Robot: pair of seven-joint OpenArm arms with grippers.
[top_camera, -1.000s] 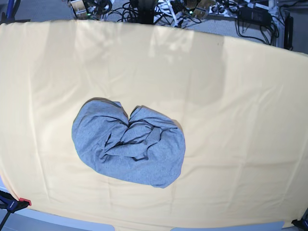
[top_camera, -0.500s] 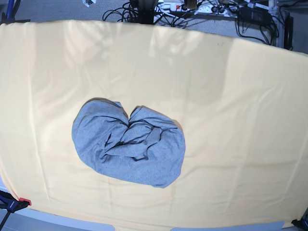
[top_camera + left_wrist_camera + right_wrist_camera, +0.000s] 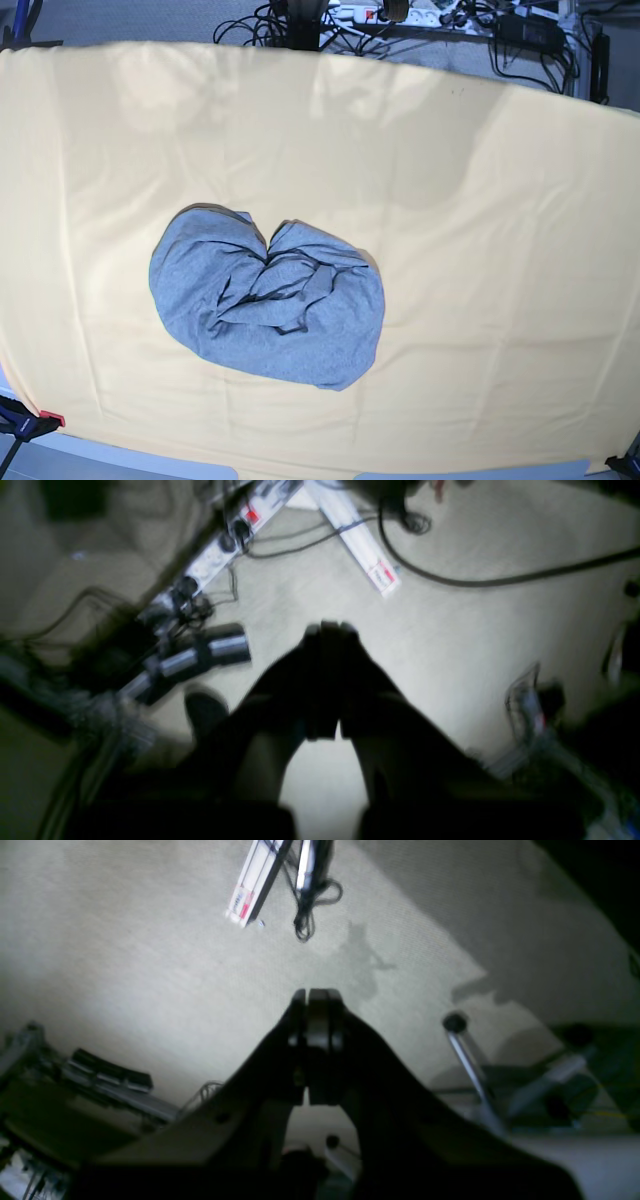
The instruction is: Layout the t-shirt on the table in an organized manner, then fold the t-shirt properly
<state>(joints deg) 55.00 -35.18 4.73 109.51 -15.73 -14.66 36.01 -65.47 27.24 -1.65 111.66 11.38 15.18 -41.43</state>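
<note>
T-shirt (image 3: 268, 308) lies bunched mid-bench (image 3: 500, 250), soft and limp (lettering hidden); I'd pinch an outer edge; my left gripper (image 3: 327, 630) and right gripper (image 3: 315, 995) both closed, empty.

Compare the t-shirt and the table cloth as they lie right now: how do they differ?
The t-shirt is heather blue; the table cloth is pale yellow-orange. The t-shirt sits bunched in a rounded, deeply wrinkled heap; the table cloth lies spread flat with only faint creases. The t-shirt covers a small central patch; the table is far wider. Both are fabric.
</note>
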